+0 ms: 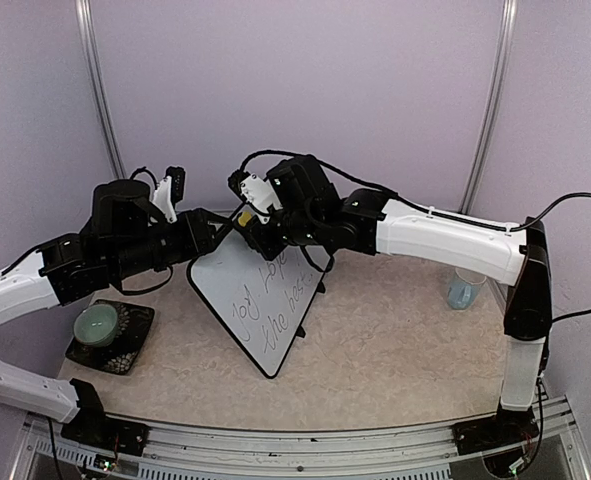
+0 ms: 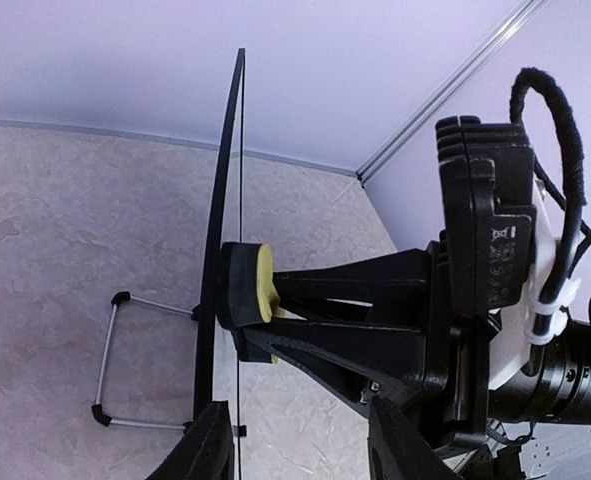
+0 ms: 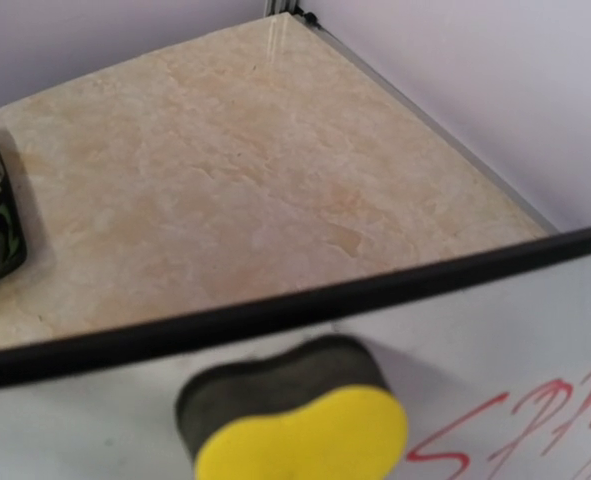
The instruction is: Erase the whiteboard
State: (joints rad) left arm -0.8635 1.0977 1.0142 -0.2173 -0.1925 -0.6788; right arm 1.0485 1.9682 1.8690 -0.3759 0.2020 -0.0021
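Right gripper (image 2: 273, 312) is clenched on the eraser (image 3: 305, 430), felt face pressed flat to the board (image 1: 220, 285) just ahead of its tips, near the top edge. We judge that's so a sweep can run down over the writing (image 1: 275, 300). The board stands tilted on a wire stand (image 2: 110, 350) on the table (image 3: 225, 150), so a push could tip it. We think that's why the left gripper (image 2: 300, 425) sits at the top corner, jaws released and well apart, thin black frame running past one finger, nothing pinched: a brace, not a grip. Eraser is a rounded block, dark fuzzy felt, yellow foam back, squashy. Board is glossy smooth white with a hard rim. Table is matte marbled beige. Writing below the jaws isn't wiped yet.
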